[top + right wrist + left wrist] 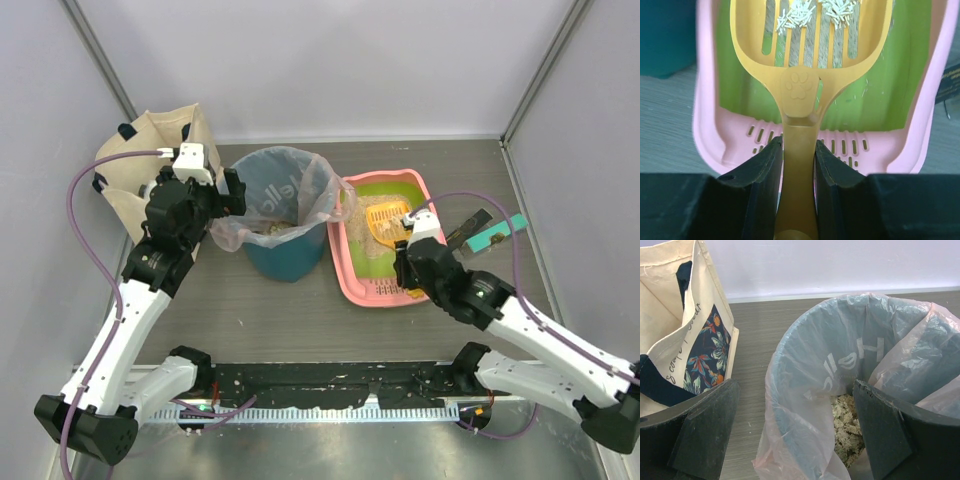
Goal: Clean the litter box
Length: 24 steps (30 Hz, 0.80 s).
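The pink litter box (348, 268) with a lime-green floor lies right of centre; in the right wrist view its slotted ledge (840, 145) is at the near end. My right gripper (410, 240) is shut on the handle of the orange slotted scoop (799, 150) and holds the scoop head (385, 222) over the box, with some pale litter pellets (805, 12) on it. My left gripper (232, 193) is open at the left rim of the teal bin (285, 255); one finger (705, 435) is outside the rim and the other inside over the clear bag (810, 390).
A beige tote bag (150, 160) stands at the back left, close behind the left arm. Litter clumps (845, 425) lie in the bin's bottom. A teal and black tool (485, 232) lies right of the litter box. White walls close in the table.
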Tool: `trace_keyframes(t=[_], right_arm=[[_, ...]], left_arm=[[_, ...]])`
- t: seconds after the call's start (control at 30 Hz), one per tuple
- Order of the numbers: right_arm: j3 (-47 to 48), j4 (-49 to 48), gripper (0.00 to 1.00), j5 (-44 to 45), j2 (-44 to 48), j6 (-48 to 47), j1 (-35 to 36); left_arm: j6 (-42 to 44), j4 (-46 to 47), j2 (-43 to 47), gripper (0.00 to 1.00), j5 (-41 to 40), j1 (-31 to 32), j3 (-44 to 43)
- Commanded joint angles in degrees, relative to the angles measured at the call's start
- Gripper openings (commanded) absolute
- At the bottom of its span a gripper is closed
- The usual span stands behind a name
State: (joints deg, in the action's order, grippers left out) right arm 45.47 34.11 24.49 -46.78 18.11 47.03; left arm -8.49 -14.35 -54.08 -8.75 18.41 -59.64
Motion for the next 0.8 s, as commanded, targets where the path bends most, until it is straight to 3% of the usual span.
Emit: trace_keyframes(t=[0.0, 0.1, 0.23, 0.3, 0.33, 0.4, 0.47, 0.6, 0.77], right_arm=[[-0.38, 1.32, 0.01, 5.73, -6.39, 7.11, 0.08], [-3.02, -5.71, 0.01, -0.81, -3.32, 5.53, -0.18], [0.75, 1.3, 0.01, 6.43, -6.57, 10.19, -0.7], [-1.08, -3.67, 0.01, -3.95, -5.17, 5.13, -1.15], [-1.7, -6.22, 0.01, -13.41, -5.16, 5.01, -1.15], [1.01, -1.79, 0.01, -10.81, -9.19, 5.44, -1.15], [2.42, 4.03, 0.01, 1.88, -9.82, 7.72, -1.41], [0.67, -2.38, 0.01, -9.36, -6.74, 5.45, -2.38], [7.33, 5.27, 0.01, -2.87, -9.91, 3.52, -2.38]], left_arm=[[0.32, 3.45, 1.09, 1.0, -0.21, 0.22, 0.22], [0.32, 3.45, 1.09, 1.0, -0.12, 0.22, 0.31], [0.32, 3.54, 1.09, 1.0, -0.3, 0.31, 0.22], [0.4, 3.45, 1.09, 1.0, -0.12, 0.31, 0.22], [0.49, 3.45, 1.0, 1.0, -0.21, 0.22, 0.14], [2.06, 2.84, 0.82, 1.0, -2.13, 0.22, -0.13], [3.04, 2.05, 1.35, 1.0, -4.24, 0.31, -0.57], [2.78, 1.52, 1.71, 1.0, -5.75, 0.31, -0.22], [1.29, -1.91, -1.37, 1.0, -4.08, -0.13, -3.03]])
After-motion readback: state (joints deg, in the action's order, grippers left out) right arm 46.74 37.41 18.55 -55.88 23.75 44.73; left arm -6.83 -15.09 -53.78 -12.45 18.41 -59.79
